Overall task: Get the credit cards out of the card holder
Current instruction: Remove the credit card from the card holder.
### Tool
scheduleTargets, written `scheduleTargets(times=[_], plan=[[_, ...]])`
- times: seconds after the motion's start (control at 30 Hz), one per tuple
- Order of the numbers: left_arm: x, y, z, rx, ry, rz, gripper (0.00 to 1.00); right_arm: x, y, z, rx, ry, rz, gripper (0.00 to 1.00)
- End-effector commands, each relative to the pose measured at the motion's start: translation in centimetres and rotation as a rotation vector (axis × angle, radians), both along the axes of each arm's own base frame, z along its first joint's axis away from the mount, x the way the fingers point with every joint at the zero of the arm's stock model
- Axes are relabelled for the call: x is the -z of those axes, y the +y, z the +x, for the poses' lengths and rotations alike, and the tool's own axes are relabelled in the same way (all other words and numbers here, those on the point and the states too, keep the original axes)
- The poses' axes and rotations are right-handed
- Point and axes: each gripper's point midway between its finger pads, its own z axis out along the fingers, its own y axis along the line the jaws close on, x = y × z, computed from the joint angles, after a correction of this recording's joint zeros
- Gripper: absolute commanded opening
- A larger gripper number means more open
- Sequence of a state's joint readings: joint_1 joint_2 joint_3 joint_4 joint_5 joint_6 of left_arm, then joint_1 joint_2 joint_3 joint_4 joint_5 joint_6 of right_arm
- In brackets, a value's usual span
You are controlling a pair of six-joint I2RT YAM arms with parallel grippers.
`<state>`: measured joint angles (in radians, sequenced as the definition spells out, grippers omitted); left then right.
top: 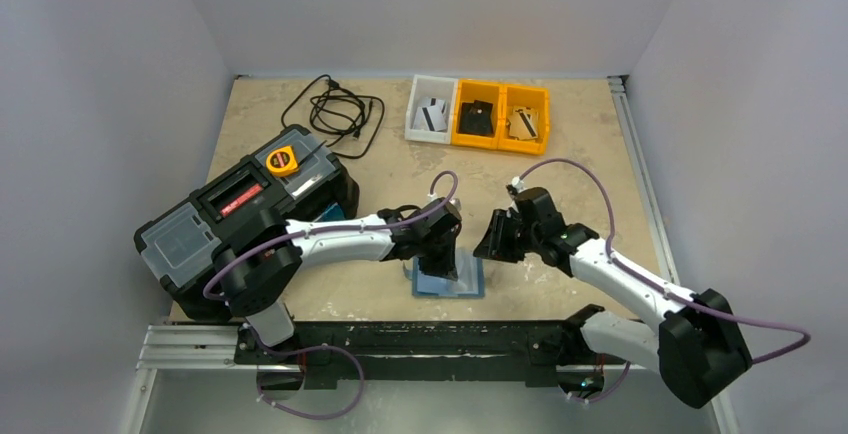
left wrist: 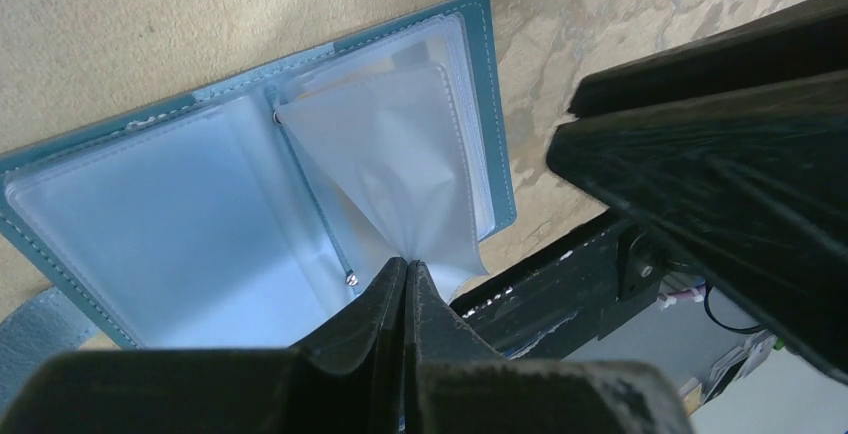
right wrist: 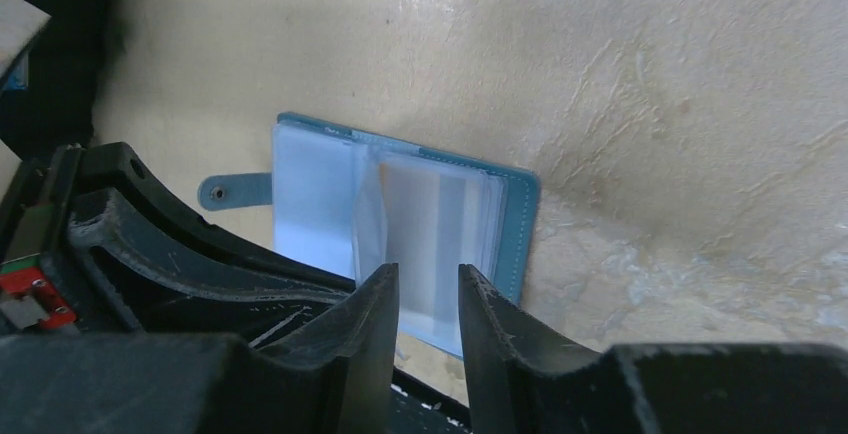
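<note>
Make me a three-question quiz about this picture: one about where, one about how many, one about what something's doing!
1. Where is the card holder? A inside a bin; B on the table, under the left gripper; C hanging in the air.
2. How many yellow bins are there? A one; B two; C four.
3. The left gripper is: A wide open; B shut on a clear pocket; C shut on nothing.
Answers: B, it lies open there; B, two stand side by side; B, it pinches the pocket.
</note>
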<state>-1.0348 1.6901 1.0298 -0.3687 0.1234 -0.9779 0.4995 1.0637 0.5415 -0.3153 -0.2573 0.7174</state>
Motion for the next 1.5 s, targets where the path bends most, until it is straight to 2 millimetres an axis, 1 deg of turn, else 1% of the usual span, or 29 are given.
scheduleTargets(times=[0.0,0.2,0.33,0.57,0.77,0.8,0.9,0.97,1.17,1.23,1.3,1.4,1.47], plan=[[-2.3,-1.8,0.6,-0.026,-0.026,-0.134,0.00,0.0,1.9,0.3,0.001,-0.002,0.045,0.27],[-1.8,-1.6,0.5,-0.044,-0.019,-0.147,0.00,1.2,2.6,0.0,0.001,0.032,0.037,0.15],[-1.6,-1.4,0.4,-0.054,-0.019,-0.154,0.00,1.8,3.0,-0.6,-0.006,0.048,0.023,0.12],[-1.4,-1.3,0.5,-0.060,-0.022,-0.156,0.00,2.4,3.7,-1.3,-0.034,0.065,0.032,0.11],[-1.4,-0.9,0.5,-0.066,-0.031,-0.146,0.00,1.6,4.7,-1.5,-0.058,0.059,0.068,0.11],[-1.4,-0.9,0.5,-0.067,-0.034,-0.147,0.00,1.6,4.7,-1.5,-0.051,0.059,0.067,0.11],[-1.4,-0.8,0.5,-0.070,-0.035,-0.146,0.00,1.7,3.8,-1.3,-0.011,0.057,0.025,0.11],[-1.4,-0.7,0.5,-0.071,-0.034,-0.146,0.00,1.8,3.3,-1.1,0.024,0.057,0.012,0.13],[-1.4,-0.6,0.4,-0.072,-0.036,-0.147,0.00,2.7,2.7,-1.1,0.063,0.070,-0.004,0.14],[-1.4,-0.6,0.4,-0.072,-0.037,-0.150,0.00,2.9,2.8,-1.2,0.043,0.067,-0.004,0.14],[-1.4,-0.6,0.4,-0.072,-0.038,-0.151,0.00,3.5,2.6,-1.0,0.041,0.073,-0.041,0.13],[-1.3,-0.6,0.4,-0.070,-0.037,-0.154,0.00,3.5,3.5,-1.5,0.001,0.082,-0.006,0.11],[-1.4,-0.7,0.4,-0.069,-0.038,-0.157,0.00,3.0,4.1,-1.6,-0.019,0.068,0.010,0.11]])
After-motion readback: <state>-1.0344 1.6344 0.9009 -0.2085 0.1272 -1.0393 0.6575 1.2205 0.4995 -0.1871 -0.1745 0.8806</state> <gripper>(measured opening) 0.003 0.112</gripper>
